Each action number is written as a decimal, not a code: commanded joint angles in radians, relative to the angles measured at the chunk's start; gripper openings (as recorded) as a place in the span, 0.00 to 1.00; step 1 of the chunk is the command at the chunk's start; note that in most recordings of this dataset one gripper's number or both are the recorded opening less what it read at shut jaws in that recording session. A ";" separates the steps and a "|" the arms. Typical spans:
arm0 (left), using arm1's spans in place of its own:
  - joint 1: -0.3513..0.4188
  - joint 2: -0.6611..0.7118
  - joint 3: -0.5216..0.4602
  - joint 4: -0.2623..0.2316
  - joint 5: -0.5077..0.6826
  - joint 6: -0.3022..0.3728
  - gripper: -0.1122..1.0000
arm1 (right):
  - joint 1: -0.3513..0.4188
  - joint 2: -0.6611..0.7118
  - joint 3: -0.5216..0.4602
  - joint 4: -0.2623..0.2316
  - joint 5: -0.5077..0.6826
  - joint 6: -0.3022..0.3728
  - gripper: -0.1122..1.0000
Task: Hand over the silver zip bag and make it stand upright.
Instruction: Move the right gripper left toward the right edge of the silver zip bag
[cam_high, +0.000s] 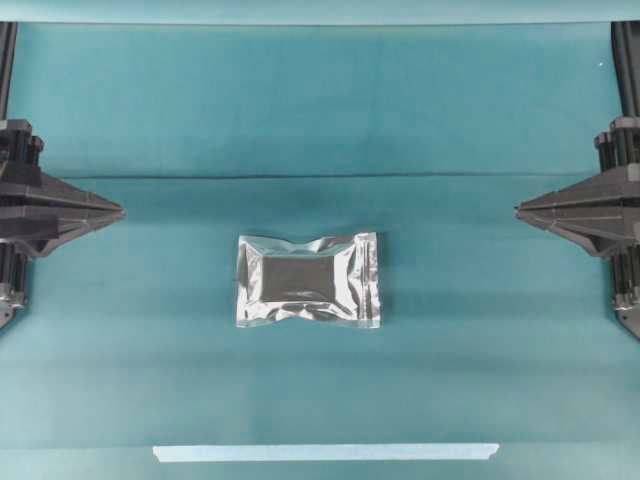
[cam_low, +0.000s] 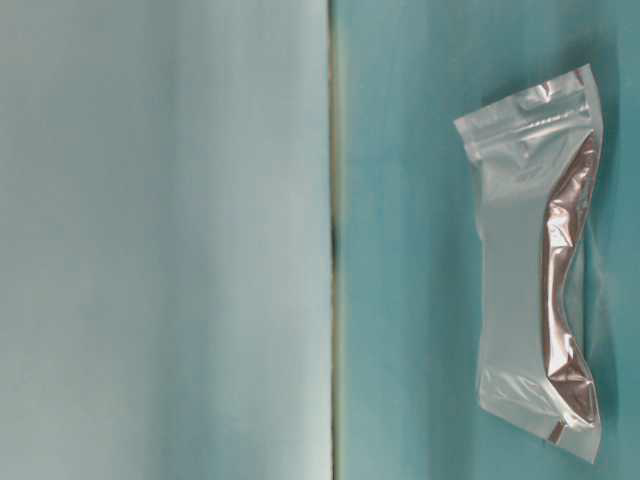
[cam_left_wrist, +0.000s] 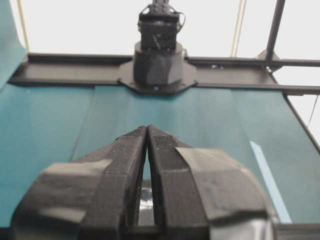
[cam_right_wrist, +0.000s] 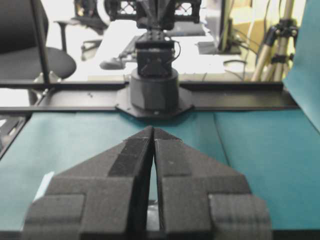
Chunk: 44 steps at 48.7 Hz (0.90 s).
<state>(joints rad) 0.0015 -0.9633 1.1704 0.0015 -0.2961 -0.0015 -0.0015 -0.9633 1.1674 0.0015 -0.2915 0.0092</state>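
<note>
Robotics laboratory or office workspace. The bench (cam_high: 320, 110) carries a teal cloth cover inside a black metal frame (cam_right_wrist: 240, 95). Behind the frame stand an office chair (cam_right_wrist: 30, 45), a camera tripod (cam_right_wrist: 277, 40) and desks with equipment, partly blurred.

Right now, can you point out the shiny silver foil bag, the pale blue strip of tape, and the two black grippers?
shiny silver foil bag (cam_high: 308, 279), overhead view, dark central panel.
pale blue strip of tape (cam_high: 325, 452), overhead view, its middle.
left gripper (cam_high: 120, 212), overhead view, fingertips.
right gripper (cam_high: 519, 211), overhead view, fingertips.
</note>
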 joint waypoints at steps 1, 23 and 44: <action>-0.028 0.023 -0.032 0.008 0.011 -0.009 0.23 | 0.008 0.008 -0.015 0.008 -0.006 0.012 0.18; -0.041 0.066 -0.107 0.009 0.155 0.006 0.10 | -0.021 0.143 -0.058 0.296 0.160 0.439 0.10; -0.041 0.066 -0.115 0.009 0.212 0.006 0.10 | -0.064 0.440 -0.130 0.350 0.158 0.603 0.10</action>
<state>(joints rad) -0.0368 -0.9004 1.0830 0.0092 -0.0905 0.0061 -0.0583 -0.5568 1.0630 0.3421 -0.1243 0.5983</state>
